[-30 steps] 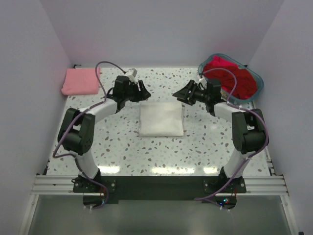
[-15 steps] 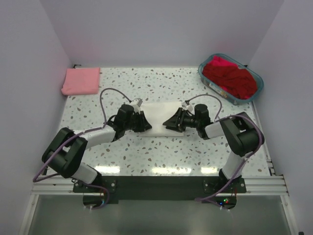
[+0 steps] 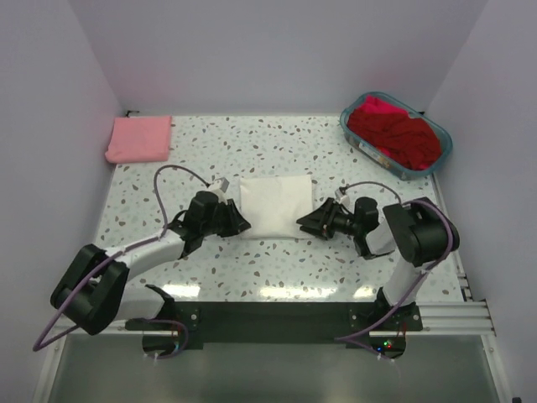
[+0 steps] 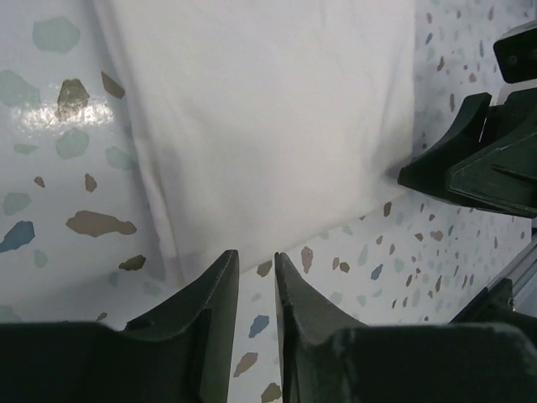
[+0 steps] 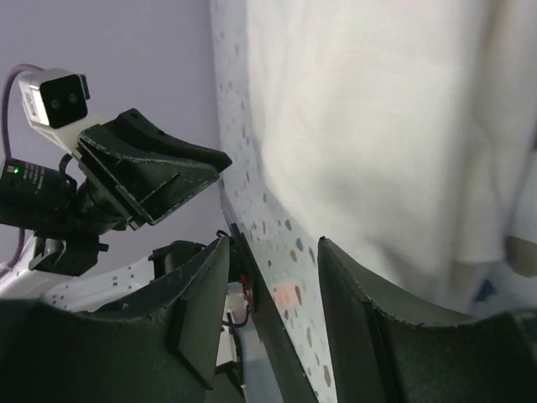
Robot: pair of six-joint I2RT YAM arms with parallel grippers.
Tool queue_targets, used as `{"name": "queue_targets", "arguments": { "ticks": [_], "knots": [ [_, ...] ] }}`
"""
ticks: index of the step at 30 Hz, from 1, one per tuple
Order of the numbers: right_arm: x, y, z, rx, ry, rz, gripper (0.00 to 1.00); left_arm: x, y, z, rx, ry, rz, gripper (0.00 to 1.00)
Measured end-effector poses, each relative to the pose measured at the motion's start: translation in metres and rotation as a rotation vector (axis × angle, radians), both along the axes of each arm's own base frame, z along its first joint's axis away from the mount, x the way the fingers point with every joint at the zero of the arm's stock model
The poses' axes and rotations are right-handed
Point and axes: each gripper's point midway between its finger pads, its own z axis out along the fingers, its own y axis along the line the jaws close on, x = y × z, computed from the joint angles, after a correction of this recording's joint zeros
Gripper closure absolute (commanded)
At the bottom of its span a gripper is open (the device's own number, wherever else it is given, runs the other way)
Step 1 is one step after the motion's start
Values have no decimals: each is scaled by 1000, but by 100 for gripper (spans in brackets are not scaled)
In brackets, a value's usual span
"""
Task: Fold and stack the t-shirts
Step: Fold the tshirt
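The white t-shirt point(image 3: 275, 204) lay folded into a neat rectangle near the middle of the speckled table point(image 3: 252, 143), flat, with no print showing on its upper face. I had both arms down low at its near corners. The left gripper point(image 3: 239, 225) sat just off the near left corner; through its wrist camera I saw its fingers point(image 4: 220, 294) drawn close together with only a slit of tabletop between them and no cloth in it. The right gripper point(image 3: 305, 227) sat at the near right corner, its fingers point(image 5: 340, 277) partly spread, with table and the shirt's edge showing in the gap. I could not tell whether that edge was touched. The two grippers pointed toward each other across the shirt's near edge, each visible in the other's wrist view. The pink t-shirt point(image 3: 138, 138) lay folded in the far left corner, well apart from the arms. The red t-shirts point(image 3: 394, 133) were heaped unfolded in the teal basket point(image 3: 404, 174) at the far right.
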Motion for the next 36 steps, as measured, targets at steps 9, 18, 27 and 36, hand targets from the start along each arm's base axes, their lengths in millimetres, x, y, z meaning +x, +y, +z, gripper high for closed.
{"name": "queue_targets", "arguments": {
  "ticks": [9,18,27,36],
  "knots": [
    [67,17,111,19,-307,-38,47,48,-9,48,-89,-131,67,68],
    [112,27,26,-53,-138,-89,47,95,-9,-11,-97,-19,160,74],
    [103,-7,-8,-59,-86,-139,46,90,18,-31,-173,36,269,77],
    [137,-12,36,-52,-178,-182,46,139,12,45,-273,-148,270,72]
  ]
}}
